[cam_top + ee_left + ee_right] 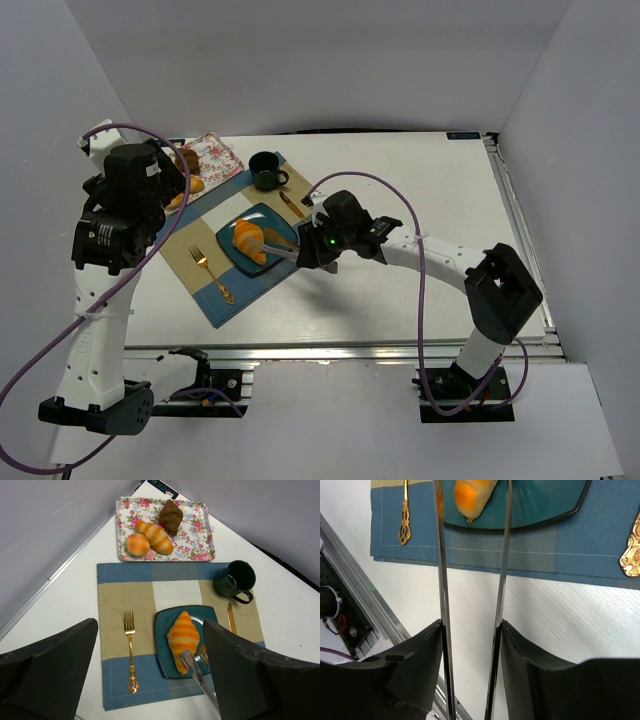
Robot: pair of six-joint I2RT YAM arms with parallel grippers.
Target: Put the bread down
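The bread, a golden-orange croissant (pixel 250 241), lies on the square teal plate (pixel 270 215) on the striped placemat. My right gripper (pixel 305 252) is shut on metal tongs (pixel 283 247). The tongs' two arms stand apart, and their tips reach the near end of the croissant (pixel 183 633). One tip lies over that end and the other is beside it on the plate (pixel 162 650). In the right wrist view my gripper (pixel 471 625) presses the tongs (pixel 441 580) from both sides, with the croissant (pixel 470 497) between the arms. My left gripper (pixel 150 625) is open, empty and high above the placemat.
A floral tray (pixel 200 545) at the back left holds a dark brown pastry (pixel 171 516), an orange-yellow pastry (pixel 154 536) and a round bun (pixel 137 544). A green mug (pixel 235 580), gold fork (pixel 130 650) and gold knife (pixel 230 617) sit on the placemat (pixel 120 605).
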